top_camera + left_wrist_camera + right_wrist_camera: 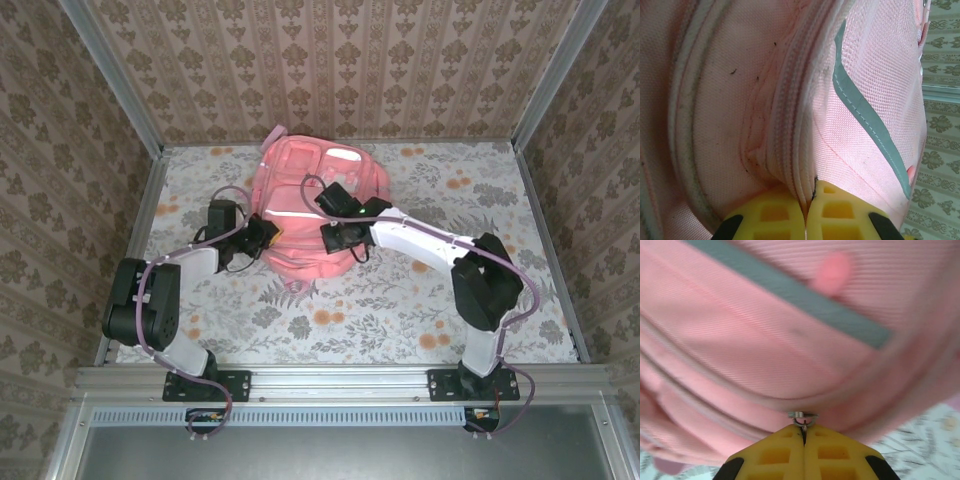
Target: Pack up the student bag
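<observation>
Left fingers [772, 215]: closed together, pinching the zip seam [790, 150] of the student bag [730, 100], at its 8 o'clock side.
Right fingers [832, 455]: closed on a small metal zip pull [802, 415], at the bag's 5 o'clock edge.
Student bag: lying on the floral desk [420, 300], toward 12 o'clock from both arm bases.

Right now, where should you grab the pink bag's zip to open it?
Pinch the small metal pull, coming from the student bag's near edge, as the right gripper does. It juts out from the seam, while the fabric around it is smooth and bulging.
</observation>
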Robot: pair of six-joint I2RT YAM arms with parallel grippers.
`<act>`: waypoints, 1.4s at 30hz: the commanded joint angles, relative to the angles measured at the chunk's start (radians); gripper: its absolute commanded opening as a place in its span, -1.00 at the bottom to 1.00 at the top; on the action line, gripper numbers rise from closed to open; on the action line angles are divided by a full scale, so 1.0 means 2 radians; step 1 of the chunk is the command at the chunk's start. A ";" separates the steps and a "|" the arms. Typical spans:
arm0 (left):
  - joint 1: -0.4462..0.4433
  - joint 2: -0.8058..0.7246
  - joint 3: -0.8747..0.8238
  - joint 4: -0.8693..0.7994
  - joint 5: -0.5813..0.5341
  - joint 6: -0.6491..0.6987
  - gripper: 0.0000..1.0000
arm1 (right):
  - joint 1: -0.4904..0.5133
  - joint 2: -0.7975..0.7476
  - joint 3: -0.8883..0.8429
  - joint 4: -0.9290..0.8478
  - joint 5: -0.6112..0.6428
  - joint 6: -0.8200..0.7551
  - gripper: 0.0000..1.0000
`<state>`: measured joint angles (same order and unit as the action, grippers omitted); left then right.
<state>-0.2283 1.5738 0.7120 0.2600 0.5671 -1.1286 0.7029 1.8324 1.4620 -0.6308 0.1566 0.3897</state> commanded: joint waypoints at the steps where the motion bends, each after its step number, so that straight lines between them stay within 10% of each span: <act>1: 0.012 -0.001 0.004 -0.017 -0.024 0.036 -1.00 | -0.035 -0.024 -0.013 -0.041 0.074 -0.031 -1.00; 11: 0.017 -0.001 0.030 -0.078 0.013 0.127 -1.00 | -0.089 0.032 0.069 -0.021 0.041 -0.060 -0.98; 14: 0.020 -0.004 0.042 -0.086 0.030 0.144 -1.00 | -0.090 0.023 0.079 -0.026 0.029 -0.052 -0.62; 19: 0.023 -0.039 0.079 -0.155 0.016 0.183 -0.04 | -0.091 -0.048 0.033 -0.001 0.027 -0.040 0.21; 25: 0.050 -0.121 0.116 -0.278 -0.130 0.254 0.63 | -0.104 -0.175 -0.077 0.084 0.139 -0.060 0.97; 34: 0.080 -0.238 0.045 -0.232 -0.387 0.359 0.95 | -0.189 -0.322 -0.262 0.251 0.275 -0.091 0.99; 42: 0.087 -0.290 -0.101 -0.026 -0.489 0.481 1.00 | -0.300 -0.364 -0.424 0.372 0.226 -0.037 0.99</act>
<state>-0.0582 1.0153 0.5724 0.0071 -0.2932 -0.3050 0.1322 1.1152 0.6781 -0.0402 0.6243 0.2871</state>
